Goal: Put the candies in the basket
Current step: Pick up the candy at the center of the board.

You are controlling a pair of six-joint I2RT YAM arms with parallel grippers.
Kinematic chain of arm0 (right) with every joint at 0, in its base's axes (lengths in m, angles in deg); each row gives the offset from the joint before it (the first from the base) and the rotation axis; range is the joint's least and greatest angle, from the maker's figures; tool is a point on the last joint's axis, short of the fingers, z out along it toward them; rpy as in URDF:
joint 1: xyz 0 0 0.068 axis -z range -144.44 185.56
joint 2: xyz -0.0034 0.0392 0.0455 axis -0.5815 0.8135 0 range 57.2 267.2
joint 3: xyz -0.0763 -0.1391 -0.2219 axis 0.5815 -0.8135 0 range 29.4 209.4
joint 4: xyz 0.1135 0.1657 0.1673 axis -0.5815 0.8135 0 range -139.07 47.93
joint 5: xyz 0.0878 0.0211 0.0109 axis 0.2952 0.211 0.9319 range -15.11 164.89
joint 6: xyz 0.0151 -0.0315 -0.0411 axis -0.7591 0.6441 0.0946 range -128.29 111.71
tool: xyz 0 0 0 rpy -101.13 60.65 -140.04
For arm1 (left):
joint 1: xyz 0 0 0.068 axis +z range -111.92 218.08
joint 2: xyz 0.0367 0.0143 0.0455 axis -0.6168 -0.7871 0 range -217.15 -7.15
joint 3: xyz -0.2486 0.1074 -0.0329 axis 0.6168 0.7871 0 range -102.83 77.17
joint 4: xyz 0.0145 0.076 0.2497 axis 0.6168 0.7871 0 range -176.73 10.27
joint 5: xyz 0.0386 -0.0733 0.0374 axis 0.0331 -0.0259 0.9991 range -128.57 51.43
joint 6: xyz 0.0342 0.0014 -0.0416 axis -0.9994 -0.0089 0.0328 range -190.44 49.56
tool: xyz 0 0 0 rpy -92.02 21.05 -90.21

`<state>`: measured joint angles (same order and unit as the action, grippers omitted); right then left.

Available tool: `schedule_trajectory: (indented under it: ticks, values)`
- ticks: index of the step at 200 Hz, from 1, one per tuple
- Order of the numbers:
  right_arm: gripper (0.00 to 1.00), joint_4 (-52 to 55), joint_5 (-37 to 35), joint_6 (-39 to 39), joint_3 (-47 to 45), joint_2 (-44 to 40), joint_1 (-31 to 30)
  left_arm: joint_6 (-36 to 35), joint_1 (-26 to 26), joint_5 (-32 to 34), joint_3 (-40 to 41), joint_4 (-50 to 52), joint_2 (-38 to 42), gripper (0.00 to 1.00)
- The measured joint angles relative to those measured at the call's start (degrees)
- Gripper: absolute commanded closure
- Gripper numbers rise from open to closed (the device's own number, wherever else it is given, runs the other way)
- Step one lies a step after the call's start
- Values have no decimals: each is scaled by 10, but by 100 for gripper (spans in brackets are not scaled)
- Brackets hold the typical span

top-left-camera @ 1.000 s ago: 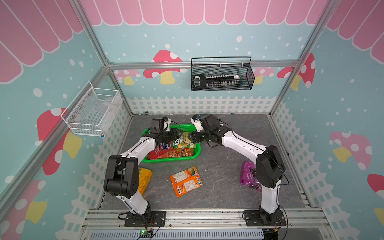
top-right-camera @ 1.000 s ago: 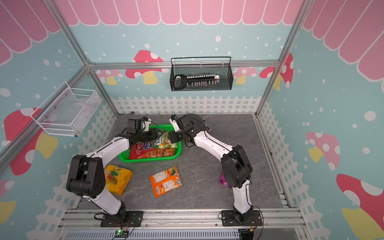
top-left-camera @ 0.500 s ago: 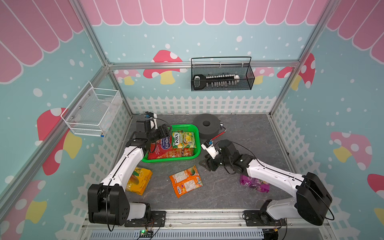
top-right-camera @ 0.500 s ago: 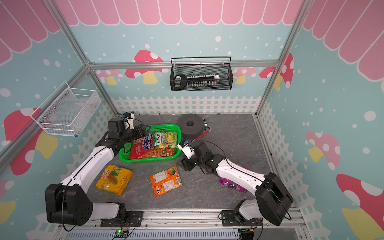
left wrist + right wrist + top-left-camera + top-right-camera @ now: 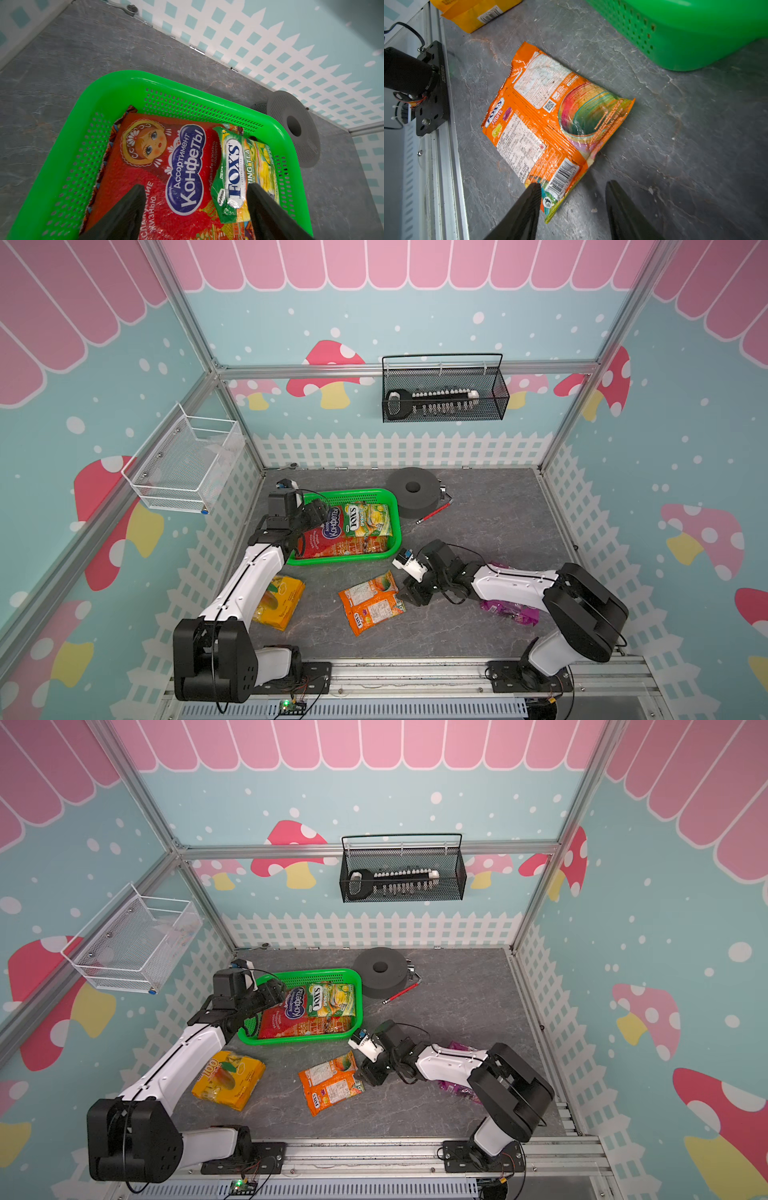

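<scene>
Candies: red bag (image 5: 145,166) and FOX'S bag (image 5: 234,176) lie in the green basket (image 5: 83,116), directly below the left gripper (image 5: 195,187); its jaws are spread wide, gripping nothing. Grey stone-look floor (image 5: 498,522), picket-fence print walls. Right gripper (image 5: 573,184): jaws apart, orange bag (image 5: 550,116) corner between them, flat on the floor. Yellow-orange bag (image 5: 228,1079) lies beyond it. Purple bag (image 5: 509,610) is behind the right jaws, under that arm. Dark spool (image 5: 413,497) stands past the basket.

Smooth, glossy green plastic basket (image 5: 133,81) with perforated walls. Shiny, crinkled plastic orange bag (image 5: 550,116). Matt grey, stone-patterned desk (image 5: 685,145), finely scratched. Brushed metal rail (image 5: 446,166) along its edge.
</scene>
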<state>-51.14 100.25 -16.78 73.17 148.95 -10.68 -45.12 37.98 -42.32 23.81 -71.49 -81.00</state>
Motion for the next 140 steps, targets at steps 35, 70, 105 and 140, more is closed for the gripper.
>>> schedule_trajectory:
  ticks: [35,70,105,140]
  values:
    - [55,11,15,-1,31,53,0,7,40,46,1,0,-6,7]
    - [68,21,30,1,37,85,0,15,63,61,1,-1,-47,1]
    - [89,21,42,1,40,92,0,24,91,54,1,0,-89,1]
    - [100,22,42,0,38,92,0,20,103,33,0,-1,-115,3]
